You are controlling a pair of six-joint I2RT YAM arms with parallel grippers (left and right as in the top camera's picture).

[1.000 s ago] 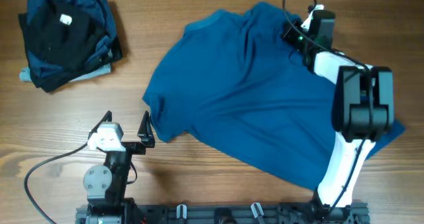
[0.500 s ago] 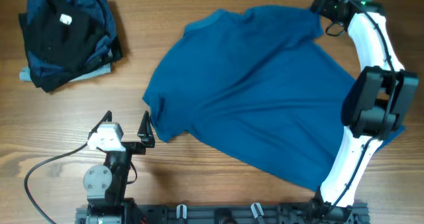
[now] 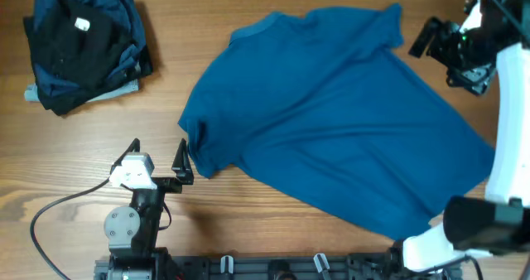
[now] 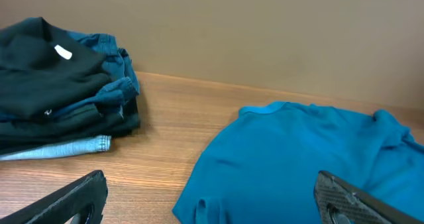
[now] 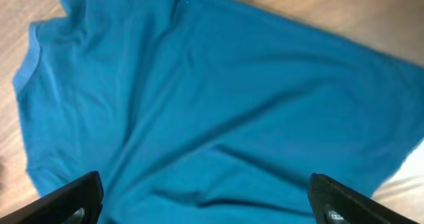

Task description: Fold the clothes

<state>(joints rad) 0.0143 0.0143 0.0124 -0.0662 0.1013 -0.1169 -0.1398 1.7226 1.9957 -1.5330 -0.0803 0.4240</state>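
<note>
Bench (image 3: 248,7): wooden, carrying everything; the teal shirt is taking up its middle and right.
Teal shirt (image 3: 331,123): lying spread out and unfolded, wrinkled, collar pointing to the far side.
Pile of dark clothes (image 3: 83,48): sitting well apart from the shirt, off its far left side, already folded.
Right pincer (image 5: 204,201): hovering by the shirt's far right corner, jaws gaping wide, gripping nothing.
Left pincer (image 3: 157,157): waiting just beside the shirt's near left corner, jaws spread wide, carrying nothing; contact with the cloth cannot be told.
</note>
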